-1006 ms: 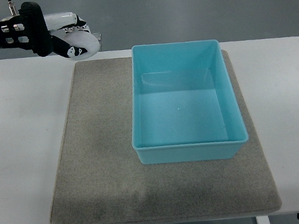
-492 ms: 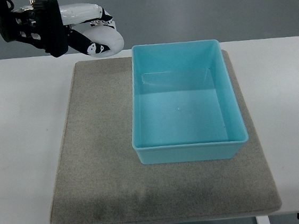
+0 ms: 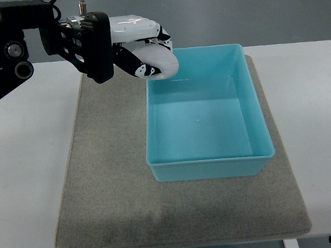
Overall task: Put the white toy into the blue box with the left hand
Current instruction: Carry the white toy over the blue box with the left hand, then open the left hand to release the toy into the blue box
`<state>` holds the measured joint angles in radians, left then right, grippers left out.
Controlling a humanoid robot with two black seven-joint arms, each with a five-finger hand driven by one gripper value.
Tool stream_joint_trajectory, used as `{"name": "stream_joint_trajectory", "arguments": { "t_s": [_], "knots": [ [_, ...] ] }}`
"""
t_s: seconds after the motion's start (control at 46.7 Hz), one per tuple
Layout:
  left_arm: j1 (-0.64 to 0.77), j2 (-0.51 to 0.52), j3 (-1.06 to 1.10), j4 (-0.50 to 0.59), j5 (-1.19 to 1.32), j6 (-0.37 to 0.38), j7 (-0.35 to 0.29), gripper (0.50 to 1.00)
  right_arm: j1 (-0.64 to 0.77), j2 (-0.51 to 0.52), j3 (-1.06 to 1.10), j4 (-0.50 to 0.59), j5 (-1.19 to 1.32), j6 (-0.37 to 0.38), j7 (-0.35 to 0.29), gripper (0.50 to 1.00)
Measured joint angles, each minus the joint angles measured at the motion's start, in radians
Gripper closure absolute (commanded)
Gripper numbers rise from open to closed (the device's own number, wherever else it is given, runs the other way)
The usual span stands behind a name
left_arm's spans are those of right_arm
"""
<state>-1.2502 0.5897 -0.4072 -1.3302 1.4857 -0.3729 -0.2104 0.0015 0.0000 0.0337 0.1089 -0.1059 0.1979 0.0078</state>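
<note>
My left hand [image 3: 146, 52] reaches in from the upper left, held above the table. Its fingers are curled around a white toy [image 3: 160, 60], a rounded white object that shows below the fingers. The hand hovers over the far left corner of the blue box [image 3: 211, 166]. The box is a light blue rectangular tub, open at the top, with nothing inside. It stands on the right half of a grey mat [image 3: 108, 165]. The right arm does not show.
The grey mat lies on a white table [image 3: 21, 163]. The black forearm [image 3: 32, 40] spans the table's far left corner. Grey floor shows beyond the table's far edge.
The left hand has travelled to the right with the white toy, from beyond the mat's far left corner to above the box's far left corner. The box has not moved.
</note>
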Motion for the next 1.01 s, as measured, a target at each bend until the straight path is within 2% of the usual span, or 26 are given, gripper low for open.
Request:
{"name": "stream_joint_trajectory", "arguments": {
  "t_s": [0.278,0.535,0.706,0.813,0.835,0.899,0.963,1.006],
  "knots": [
    [0.020,-0.087,0.033,0.032,0.125,0.012,0.003,1.000,0.000,0.000,0.000,0.000,0.000,0.000,0.000,0.564],
    [0.024,-0.164,0.104,0.097,0.132,0.107,0.007,1.000,0.000,0.000,0.000,0.001,0.000,0.000,0.000,0.564],
    [0.045,-0.199,0.113,0.104,0.132,0.120,0.006,0.997,0.000,0.000,0.000,0.000,0.000,0.000,0.000,0.564],
    [0.047,-0.200,0.114,0.105,0.132,0.120,0.006,0.761,0.000,0.000,0.000,0.000,0.000,0.000,0.000,0.564],
    [0.047,-0.200,0.114,0.105,0.132,0.120,0.006,0.737,0.000,0.000,0.000,0.000,0.000,0.000,0.000,0.564],
    [0.048,-0.200,0.114,0.105,0.132,0.120,0.006,0.707,0.000,0.000,0.000,0.000,0.000,0.000,0.000,0.564],
    [0.049,-0.199,0.113,0.105,0.132,0.120,0.006,0.560,0.000,0.000,0.000,0.000,0.000,0.000,0.000,0.564],
    [0.050,-0.199,0.113,0.105,0.129,0.120,0.006,0.525,0.000,0.000,0.000,0.000,0.000,0.000,0.000,0.564]
  ]
}}
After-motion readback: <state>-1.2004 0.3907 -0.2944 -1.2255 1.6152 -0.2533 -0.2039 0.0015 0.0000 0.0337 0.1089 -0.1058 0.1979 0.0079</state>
